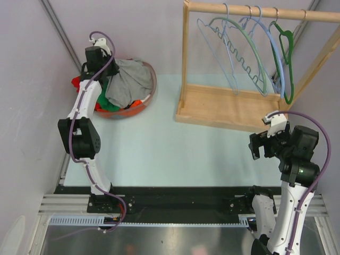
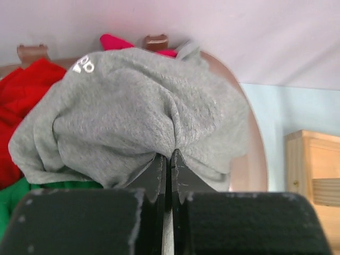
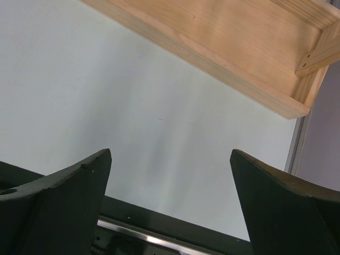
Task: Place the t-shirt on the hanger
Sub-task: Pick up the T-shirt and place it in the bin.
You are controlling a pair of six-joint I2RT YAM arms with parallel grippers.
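Folds of t-shirt (image 2: 133,106) hide tips of left end effector (image 2: 169,155) gripping it, right end effector (image 3: 170,154) splayed.

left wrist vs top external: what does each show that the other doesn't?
Left wrist only: the left gripper pinched shut on a fold of the t-shirt, and the shirt's white logo print. Top external only: the hangers on the rack's rail, and the right gripper open above the table, holding nothing. Both: the grey t-shirt heaped in the basket over a red garment and a green garment, plus the rack's wooden base.
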